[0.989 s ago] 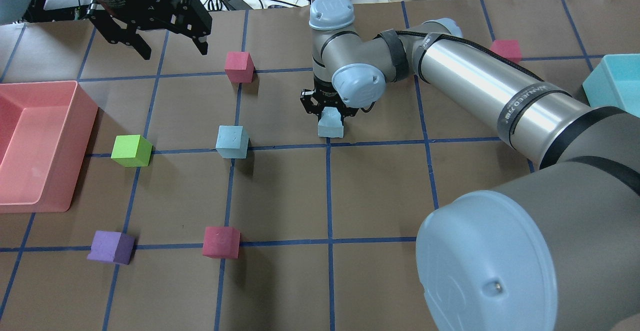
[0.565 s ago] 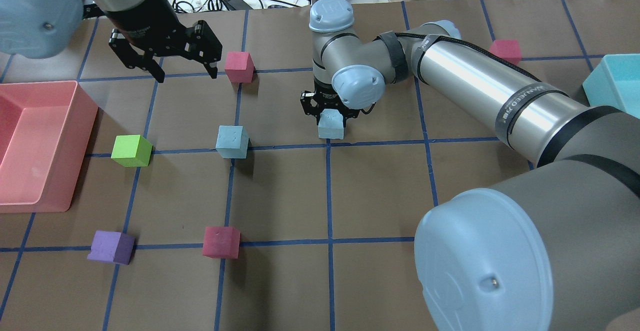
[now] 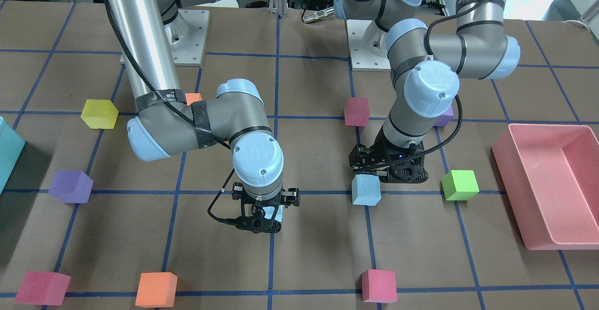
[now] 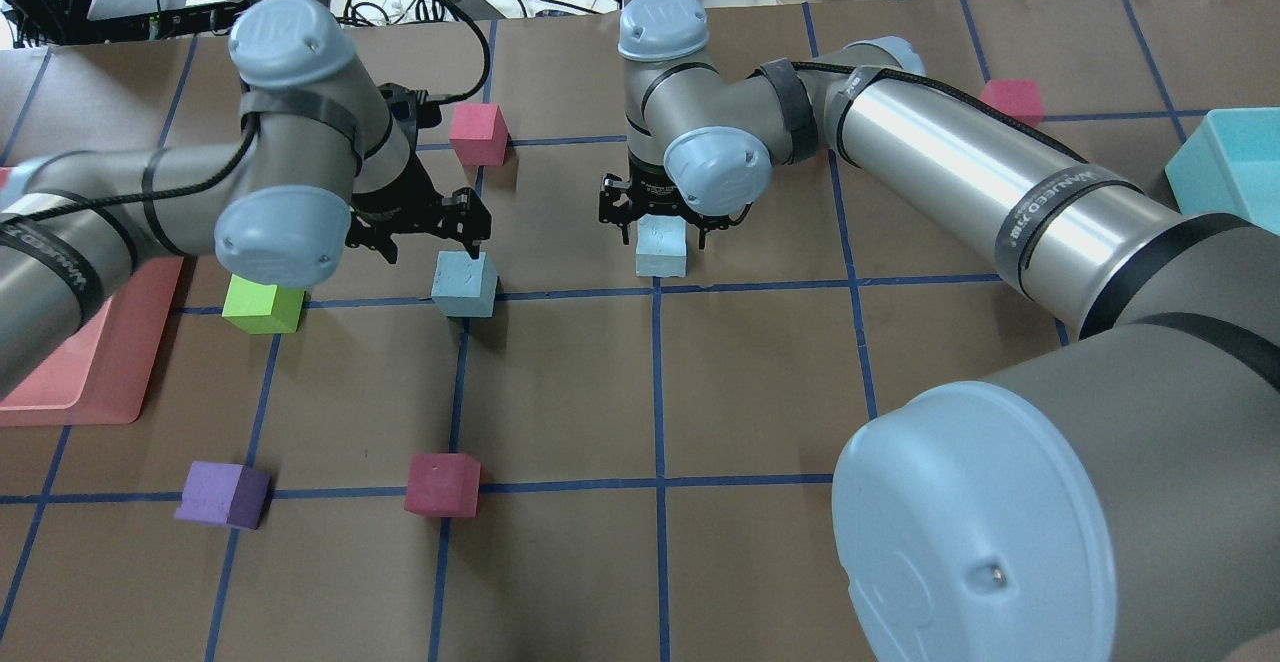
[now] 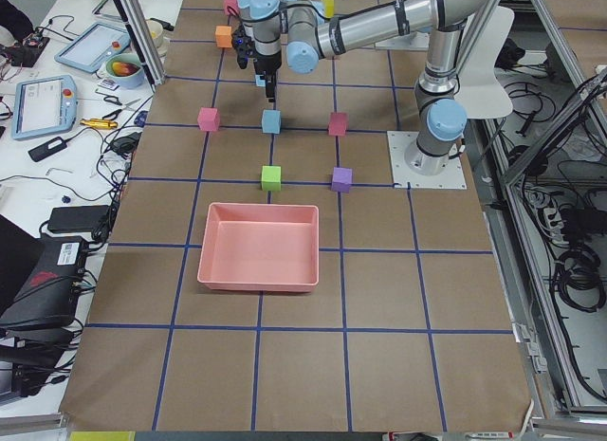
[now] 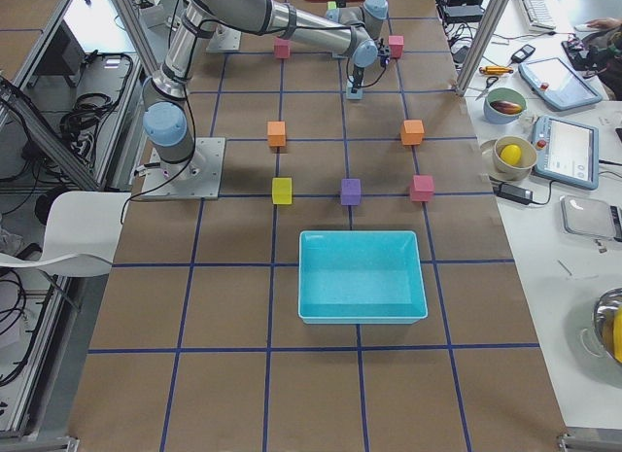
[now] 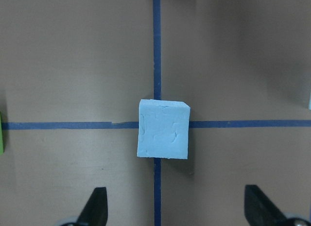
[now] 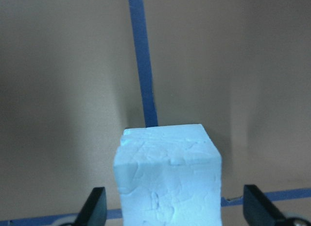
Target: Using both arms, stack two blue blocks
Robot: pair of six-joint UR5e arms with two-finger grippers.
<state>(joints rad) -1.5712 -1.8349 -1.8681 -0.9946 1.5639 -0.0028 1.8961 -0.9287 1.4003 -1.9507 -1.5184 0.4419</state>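
Two pale blue blocks sit on the brown table. One blue block [image 4: 466, 284] lies on a tape crossing. My left gripper [image 4: 432, 240] hovers just beyond it, open and empty. In the left wrist view this block [image 7: 163, 129] is centred ahead of the wide-apart fingertips [image 7: 95, 209]. The other blue block [image 4: 662, 247] stands between the jaws of my right gripper [image 4: 660, 227]. The right wrist view shows that block [image 8: 167, 182] with gaps to both fingertips [image 8: 95, 206], so the gripper is open. In the front-facing view my right gripper [image 3: 259, 218] mostly hides its block [image 3: 279, 214].
A pink bin [image 4: 90, 372] lies at the left and a teal bin [image 4: 1230, 167] at the right. A green cube [image 4: 262, 304] sits close to my left arm. Red cubes [image 4: 478, 132] [image 4: 441, 484] and a purple cube [image 4: 222, 494] stand on the grid.
My left arm has swung in from the far left corner and come down beside the left blue block. My right gripper's jaws now stand wider around its block, which has settled flat.
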